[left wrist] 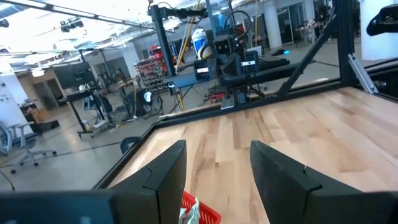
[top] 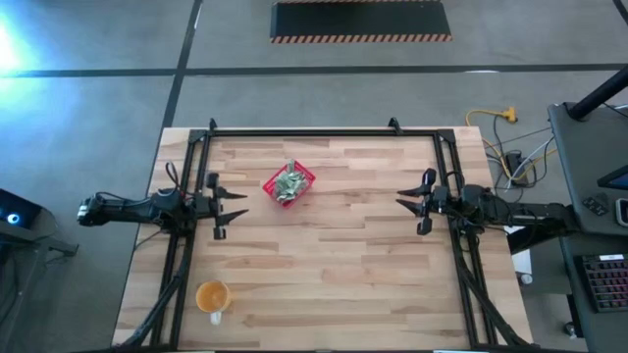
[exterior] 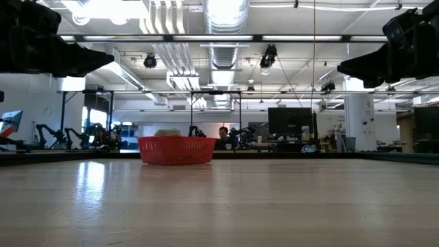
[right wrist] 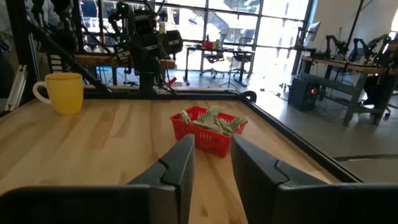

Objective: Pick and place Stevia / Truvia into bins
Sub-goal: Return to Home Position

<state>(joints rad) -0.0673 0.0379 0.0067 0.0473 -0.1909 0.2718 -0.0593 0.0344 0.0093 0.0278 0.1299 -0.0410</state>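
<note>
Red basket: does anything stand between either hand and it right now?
Nothing visible does. Only bare table lies between the red basket and the left hand and right hand, each open at its side. The cup stands at the edge on the left arm's side, off both lines.

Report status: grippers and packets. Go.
Left gripper, right gripper open, empty, at table sides. Pale green-white paper packets piled in rectangular red plastic basket. Orange round cup well apart.

Red basket (top: 268, 183) at the table's 11 o'clock holds pale green and white packets (top: 289, 182). The cup (top: 212, 295) at 8 o'clock is yellow-orange. The table (top: 353, 275) is pale wood in plank stripes, with a black frame (top: 324, 131). The black mat (top: 360, 20) has orange-black hazard edging.
</note>
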